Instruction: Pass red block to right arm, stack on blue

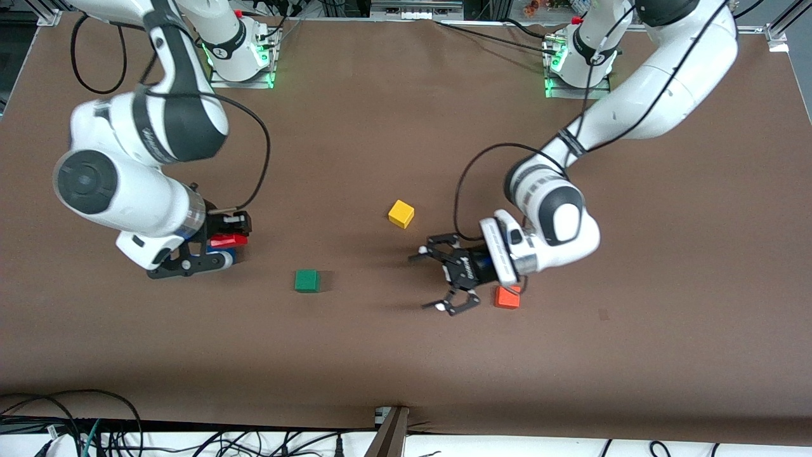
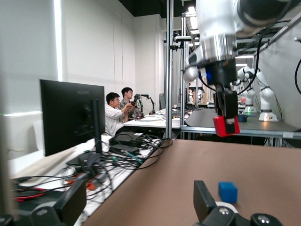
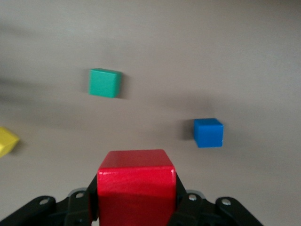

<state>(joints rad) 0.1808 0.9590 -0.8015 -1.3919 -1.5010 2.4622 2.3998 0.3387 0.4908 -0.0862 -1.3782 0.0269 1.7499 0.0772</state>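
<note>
My right gripper [image 1: 232, 240] is shut on the red block [image 1: 223, 241] and holds it in the air toward the right arm's end of the table. The right wrist view shows the red block [image 3: 136, 186] clamped between the black fingers [image 3: 77, 202]. The blue cube [image 3: 208, 133] lies on the table below and slightly to one side. In the left wrist view the red block [image 2: 226, 126] hangs above the blue cube [image 2: 228, 191]. In the front view only a sliver of the blue cube [image 1: 231, 256] shows under the gripper. My left gripper [image 1: 430, 279] stands open and empty over the table's middle.
A green cube [image 1: 307, 280] lies between the two grippers. A yellow cube [image 1: 401, 214] lies farther from the front camera than the left gripper. An orange cube [image 1: 507, 297] sits beside the left wrist. Cables run along the table's front edge.
</note>
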